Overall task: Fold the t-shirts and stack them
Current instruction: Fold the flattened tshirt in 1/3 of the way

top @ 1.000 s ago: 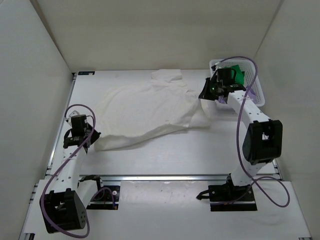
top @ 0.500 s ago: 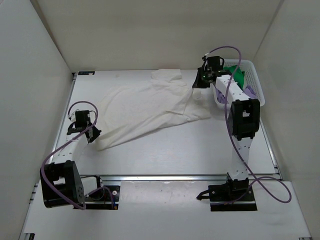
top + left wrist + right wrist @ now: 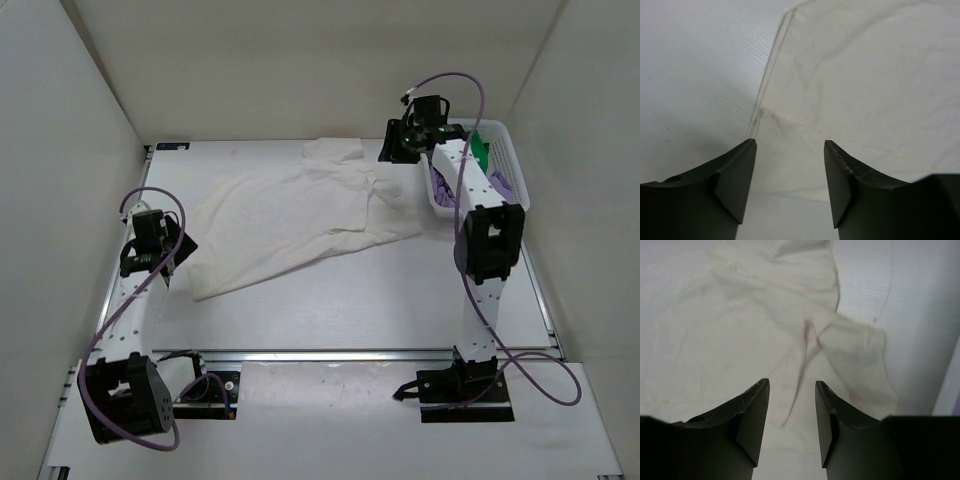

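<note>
Shirt (image 3: 300,215), cream, lies spread flat between my grippers, probably laid out for folding. Basket (image 3: 517,175) beside my right gripper (image 3: 792,387) holds green shirt (image 3: 480,150) and purple shirt (image 3: 503,185). Left gripper (image 3: 790,150) hovers over the hem corner. Both grippers have jaws apart and hold nothing.

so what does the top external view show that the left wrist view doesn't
Only the top external view: the whole cream-white t-shirt spread out, the white basket at the far right holding the green t-shirt and the lavender t-shirt, and the right end effector by the cream shirt's far right edge. Only the left wrist view: a close look at the shirt's seamed corner, with the left end effector open and gripping nothing. Both: the cream shirt lying on the white table.
</note>
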Tool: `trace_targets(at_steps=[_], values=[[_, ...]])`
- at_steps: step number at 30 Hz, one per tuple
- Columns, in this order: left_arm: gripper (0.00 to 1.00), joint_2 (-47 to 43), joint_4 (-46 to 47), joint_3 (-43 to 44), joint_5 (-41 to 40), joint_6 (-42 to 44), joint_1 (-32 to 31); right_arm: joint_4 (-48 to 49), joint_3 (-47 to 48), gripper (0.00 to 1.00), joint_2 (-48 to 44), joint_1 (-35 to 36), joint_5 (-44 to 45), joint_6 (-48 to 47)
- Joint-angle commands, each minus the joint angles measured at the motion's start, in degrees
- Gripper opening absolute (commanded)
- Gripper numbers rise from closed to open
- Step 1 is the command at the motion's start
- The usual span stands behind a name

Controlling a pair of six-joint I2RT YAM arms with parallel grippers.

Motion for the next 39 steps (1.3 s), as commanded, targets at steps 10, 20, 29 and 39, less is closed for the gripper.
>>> trace_targets(at_steps=[10,20,29,39], values=[[0.58,-12.51,2.43,-16.98,12.19,-8.37,0.17,35.1,-72.59,0.34,-59.94,-4.01,1.1,12.46],[0.59,-9.7,7.71,-24.45,13.33,-10.92,0.61,57.88,-93.88,0.47,-51.87,-9.65,-3.12,27.05],[0.52,-5.65,13.69,-29.02,13.51,-14.61,1.05,70.1,-97.23,0.5,-41.6,-12.28,2.69,36.54],[0.15,-1.18,15.1,-26.13,12.89,-13.12,1.93,73.8,-92.31,0.44,-32.88,-6.58,13.49,45.5]])
